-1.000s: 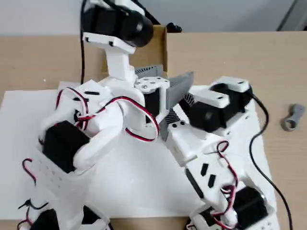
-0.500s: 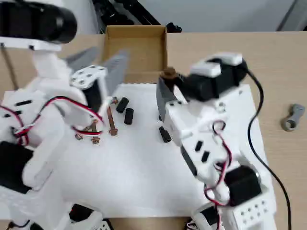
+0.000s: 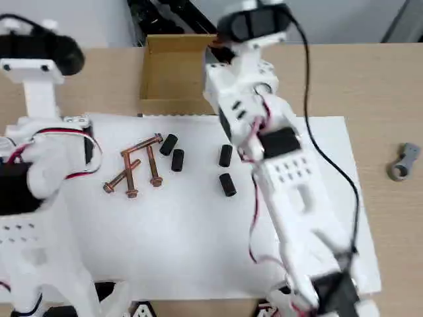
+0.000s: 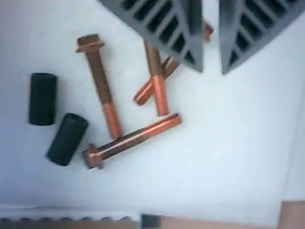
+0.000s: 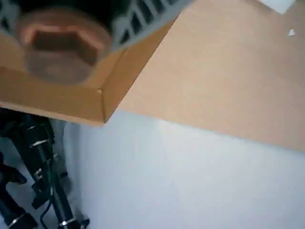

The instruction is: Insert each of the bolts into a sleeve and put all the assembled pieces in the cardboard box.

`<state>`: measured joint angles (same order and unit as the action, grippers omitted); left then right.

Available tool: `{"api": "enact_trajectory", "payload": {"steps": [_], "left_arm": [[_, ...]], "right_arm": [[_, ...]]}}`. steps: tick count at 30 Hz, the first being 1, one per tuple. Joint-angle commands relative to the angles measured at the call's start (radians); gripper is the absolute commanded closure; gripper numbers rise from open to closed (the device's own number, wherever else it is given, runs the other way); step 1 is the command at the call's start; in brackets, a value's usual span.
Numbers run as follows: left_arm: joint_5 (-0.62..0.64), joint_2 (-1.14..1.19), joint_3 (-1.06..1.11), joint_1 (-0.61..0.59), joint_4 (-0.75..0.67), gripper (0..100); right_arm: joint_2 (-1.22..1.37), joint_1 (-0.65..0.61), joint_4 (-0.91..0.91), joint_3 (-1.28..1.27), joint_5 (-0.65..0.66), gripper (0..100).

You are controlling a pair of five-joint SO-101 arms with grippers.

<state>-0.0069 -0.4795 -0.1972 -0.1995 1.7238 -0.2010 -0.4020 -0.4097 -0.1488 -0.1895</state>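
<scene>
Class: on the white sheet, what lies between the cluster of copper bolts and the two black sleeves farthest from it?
Two more black sleeves, close together beside the bolts; the high view shows this.

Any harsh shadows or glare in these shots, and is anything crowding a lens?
High view: even light, faint shadows beside the bolts and sleeves on the white sheet, no glare. Left wrist view: soft shadows under the bolts, left gripper dark. Right wrist view: the held bolt in the right gripper crowds the lens, in shade.
</scene>
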Motion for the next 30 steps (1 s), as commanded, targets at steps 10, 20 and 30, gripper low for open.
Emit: {"api": "enact_trajectory", "payload": {"steps": [10, 20, 30], "left_arm": [[-0.015, -0.012, 0.005, -0.089, 0.006, 99], [-0.015, -0.012, 0.005, -0.086, 0.006, 99], [-0.012, -0.006, 0.005, -0.084, 0.006, 99]], "right_arm": [[0.596, 0.079, 0.213, 0.391, -0.002, 99.5], [0.903, 0.096, 0.214, 0.597, 0.023, 95.9], [0.878, 0.093, 0.159, 0.6, 0.018, 80.0]]}}
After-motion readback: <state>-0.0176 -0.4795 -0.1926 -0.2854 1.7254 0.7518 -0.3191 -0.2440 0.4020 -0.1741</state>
